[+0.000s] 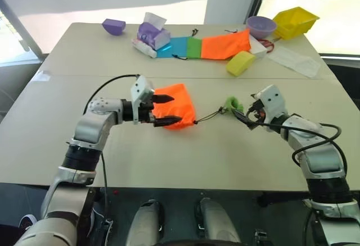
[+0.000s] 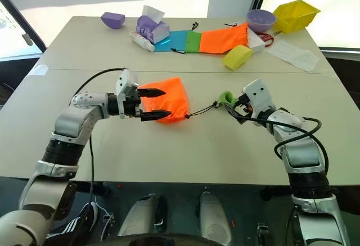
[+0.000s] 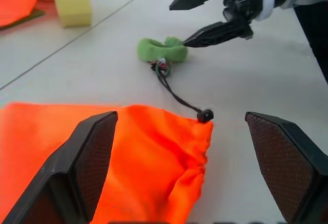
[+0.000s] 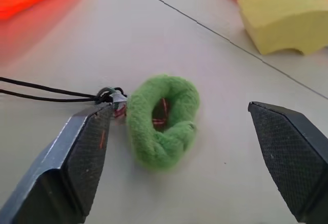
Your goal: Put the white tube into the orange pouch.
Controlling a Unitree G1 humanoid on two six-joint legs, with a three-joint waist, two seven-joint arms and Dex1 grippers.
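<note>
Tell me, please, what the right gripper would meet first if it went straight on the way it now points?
Most likely the fuzzy lime-green ring on the dark cord: it lies on the table just ahead of the right gripper, between its open fingers, though depth is hard to judge.

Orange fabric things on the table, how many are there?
2: the orange pouch between the left gripper's open fingers, and an orange cloth in the far row beside green and blue cloths.

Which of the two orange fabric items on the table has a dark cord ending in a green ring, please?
The orange pouch lying between the grippers; its cord runs to the green ring. The other orange cloth lies farther back, in a row with green and blue cloths.
</note>
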